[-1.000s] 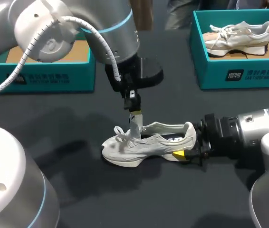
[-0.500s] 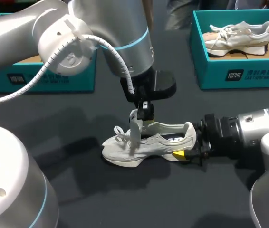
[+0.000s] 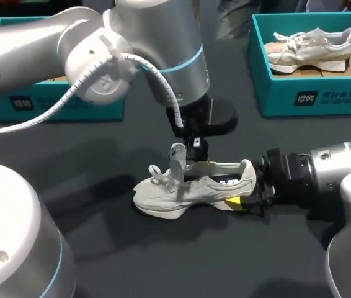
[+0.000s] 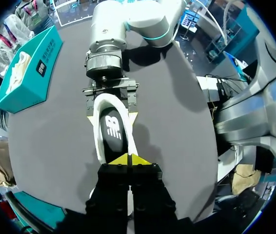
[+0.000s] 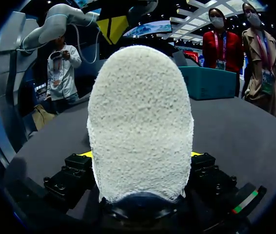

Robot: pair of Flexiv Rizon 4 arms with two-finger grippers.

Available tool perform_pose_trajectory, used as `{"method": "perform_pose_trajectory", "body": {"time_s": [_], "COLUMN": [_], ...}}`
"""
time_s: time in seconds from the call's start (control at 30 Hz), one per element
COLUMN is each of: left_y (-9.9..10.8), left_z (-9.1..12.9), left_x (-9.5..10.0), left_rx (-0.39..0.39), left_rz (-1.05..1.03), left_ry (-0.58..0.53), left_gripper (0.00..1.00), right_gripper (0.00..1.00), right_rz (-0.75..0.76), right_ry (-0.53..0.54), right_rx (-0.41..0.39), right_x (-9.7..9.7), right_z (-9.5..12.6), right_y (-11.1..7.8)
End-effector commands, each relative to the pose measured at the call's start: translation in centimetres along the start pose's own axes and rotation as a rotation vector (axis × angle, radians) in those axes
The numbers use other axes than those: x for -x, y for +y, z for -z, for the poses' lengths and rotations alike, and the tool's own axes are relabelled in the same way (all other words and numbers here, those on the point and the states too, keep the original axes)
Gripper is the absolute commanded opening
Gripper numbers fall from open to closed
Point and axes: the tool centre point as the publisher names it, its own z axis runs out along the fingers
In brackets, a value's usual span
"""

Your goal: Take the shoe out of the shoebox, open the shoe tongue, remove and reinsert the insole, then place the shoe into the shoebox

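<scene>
Hovering over the open mouth of the shoe [image 3: 191, 189], the left hand [image 4: 128, 159] has its yellow tips pressed together, and nothing shows between them. Whether they touch the shoe cannot be told. In the head view this hand hangs at the middle of the frame, just right of the tongue [image 3: 177, 160], which stands upright and clear of the opening. Just ahead of the tips, the left wrist view shows the dark insole [image 4: 112, 134] lying flat inside the shoe.

The right hand [image 4: 111, 117] comes in low from the right of the frame and clamps the heel [image 5: 140, 122] between its two fingers, one on each side. The shoe sits sole-down on the dark counter [image 3: 132, 248], toe toward the left.

A teal shoebox [image 3: 14, 102] sits at the upper left, partly hidden behind the left arm. A second box [image 3: 324, 96] at the upper right holds another shoe [image 3: 312, 46].

With the shoe out and the tongue raised, the step in hand appears to be taking out the insole. The next move probably calls for the left hand to part its tips a little and dip into the opening. It would then pinch the insole's near edge and draw it up while the right hand steadies the heel.
</scene>
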Motion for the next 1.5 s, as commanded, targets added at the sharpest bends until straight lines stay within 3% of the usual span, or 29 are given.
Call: {"method": "perform_pose_trajectory", "body": {"time_s": [0.03, 0.53, 1.2, 1.5], "left_y": [-2.2, -2.0, 1.9, 2.8], "left_z": [-2.9, -7.7, -9.3, -10.4], "left_x": [1.4, 2.5, 0.7, -0.5], "left_rx": [0.037, 0.101, 0.138, 0.147], "left_rz": [-0.003, -0.015, 0.016, 0.016], "left_ry": [0.017, 0.056, 0.207, 0.206], "left_gripper": [0.00, 0.00, 0.00, 0.00], "right_gripper": [0.00, 0.00, 0.00, 0.00], "right_rz": [-0.001, -0.001, -0.001, -0.001], "right_ry": [0.000, 0.000, 0.000, 0.000], "right_rx": [-0.004, -0.004, -0.004, -0.004], "right_x": [0.0, 0.0, 0.0, 0.0], "right_z": [0.0, 0.0, 0.0, 0.0], "right_y": [0.1, 0.1, 0.1, 0.1]}}
